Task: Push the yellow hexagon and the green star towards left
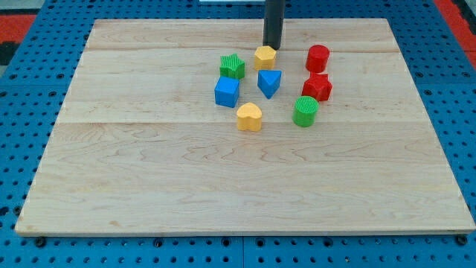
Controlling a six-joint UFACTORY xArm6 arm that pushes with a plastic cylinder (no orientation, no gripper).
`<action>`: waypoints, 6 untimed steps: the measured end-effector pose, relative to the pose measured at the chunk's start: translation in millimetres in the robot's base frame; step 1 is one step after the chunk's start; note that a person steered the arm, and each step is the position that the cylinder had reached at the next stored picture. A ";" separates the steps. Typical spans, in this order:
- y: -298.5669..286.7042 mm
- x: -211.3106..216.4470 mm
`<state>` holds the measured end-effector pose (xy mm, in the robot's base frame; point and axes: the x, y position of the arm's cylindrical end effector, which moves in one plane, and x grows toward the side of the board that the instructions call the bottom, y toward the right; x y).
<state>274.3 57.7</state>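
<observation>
The yellow hexagon (265, 57) sits near the top middle of the wooden board (149, 186). The green star (232, 67) lies just to its left and slightly lower. My tip (272, 47) is at the hexagon's upper right edge, touching or nearly touching it. The dark rod rises from there out of the view's top.
A blue cube (227, 92) lies below the green star. A blue triangular block (269, 83) lies below the hexagon. A yellow heart (249, 117), a green cylinder (305, 111), a red cylinder (317, 58) and a red star-like block (317, 87) are nearby.
</observation>
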 end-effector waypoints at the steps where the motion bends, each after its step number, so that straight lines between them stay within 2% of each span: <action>1: 4.5 21.9; 3: 44.7 31.2; 5: 2.7 64.2; 6: -36.7 63.6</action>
